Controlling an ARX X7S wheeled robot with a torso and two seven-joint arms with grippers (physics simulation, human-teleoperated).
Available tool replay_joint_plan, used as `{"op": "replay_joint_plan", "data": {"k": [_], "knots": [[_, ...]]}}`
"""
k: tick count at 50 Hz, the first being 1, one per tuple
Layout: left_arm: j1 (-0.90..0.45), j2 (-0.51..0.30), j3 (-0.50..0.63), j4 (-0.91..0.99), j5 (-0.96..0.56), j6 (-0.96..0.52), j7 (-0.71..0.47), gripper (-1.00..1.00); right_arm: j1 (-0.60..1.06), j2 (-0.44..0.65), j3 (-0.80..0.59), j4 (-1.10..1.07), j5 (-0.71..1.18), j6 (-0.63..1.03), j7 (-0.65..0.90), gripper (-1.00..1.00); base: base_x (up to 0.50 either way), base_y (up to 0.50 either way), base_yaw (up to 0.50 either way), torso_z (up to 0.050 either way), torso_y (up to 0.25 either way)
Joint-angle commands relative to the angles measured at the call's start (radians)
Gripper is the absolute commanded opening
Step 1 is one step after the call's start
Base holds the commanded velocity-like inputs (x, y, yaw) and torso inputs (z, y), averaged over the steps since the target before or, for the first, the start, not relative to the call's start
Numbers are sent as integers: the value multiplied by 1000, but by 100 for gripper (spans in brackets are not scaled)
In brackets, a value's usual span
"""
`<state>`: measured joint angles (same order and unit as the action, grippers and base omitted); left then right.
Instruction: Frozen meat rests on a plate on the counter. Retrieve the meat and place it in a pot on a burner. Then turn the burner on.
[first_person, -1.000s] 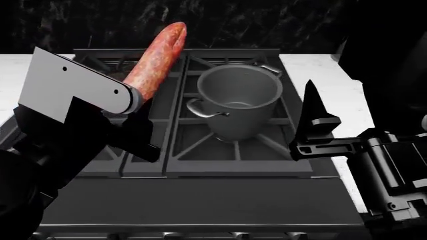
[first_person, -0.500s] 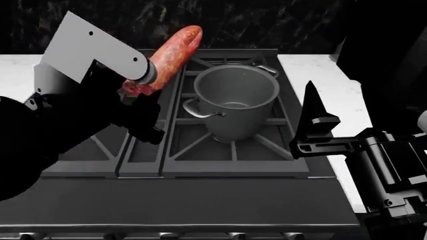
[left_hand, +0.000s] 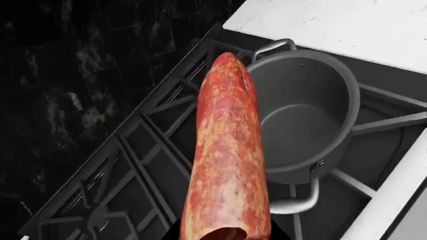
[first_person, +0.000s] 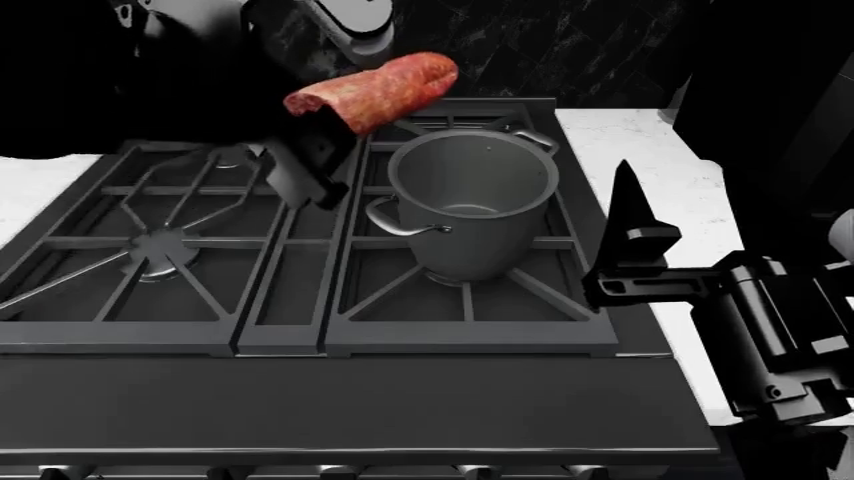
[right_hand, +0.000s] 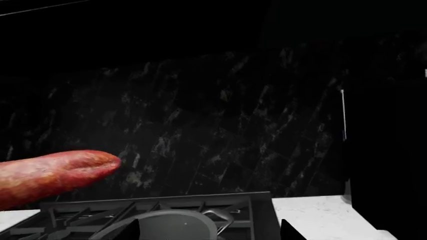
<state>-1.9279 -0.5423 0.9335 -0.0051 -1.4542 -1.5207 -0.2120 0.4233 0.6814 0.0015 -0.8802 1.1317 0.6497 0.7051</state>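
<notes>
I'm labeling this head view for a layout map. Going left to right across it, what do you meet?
Empty burner → meat held in the left claw → pot → right claw → white counter.

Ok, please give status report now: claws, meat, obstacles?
Left claw shut on meat, raised beside pot. Right claw idle, unclear if open. Pot mouth unobstructed.

Pot (first_person: 474, 205) on stove grate (first_person: 174, 250), beside counter (first_person: 634, 150).

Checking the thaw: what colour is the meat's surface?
Mottled reddish-brown with orange patches on the meat; clearest in the left wrist view.
</notes>
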Motion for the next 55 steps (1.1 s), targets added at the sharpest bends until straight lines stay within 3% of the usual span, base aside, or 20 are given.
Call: {"op": "replay_joint_plan", "data": {"k": [1, 13, 24, 41, 55], "knots": [[-164, 88, 224, -141, 173, 16, 278, -100, -14, -1, 1, 14, -13, -11, -9, 100, 0, 0, 0, 0, 0], [-218, 188, 410, -300, 291, 63, 484, -100, -25, 3, 14, 14, -6, -26, -13, 100, 0, 0, 0, 0, 1], [-221, 317, 583, -480, 440, 213, 708, -100, -58, -1, 25, 30, -29, -54, -38, 100, 0, 0, 0, 0, 0], [-149, 475, 677, -768, 572, 438, 905, -100, -73, -12, 23, 64, -67, -78, -62, 100, 0, 0, 0, 0, 0], [-111, 540, 745, -876, 646, 494, 1011, -100, -61, -14, 8, 79, -76, -71, -58, 100, 0, 0, 0, 0, 0]]}}
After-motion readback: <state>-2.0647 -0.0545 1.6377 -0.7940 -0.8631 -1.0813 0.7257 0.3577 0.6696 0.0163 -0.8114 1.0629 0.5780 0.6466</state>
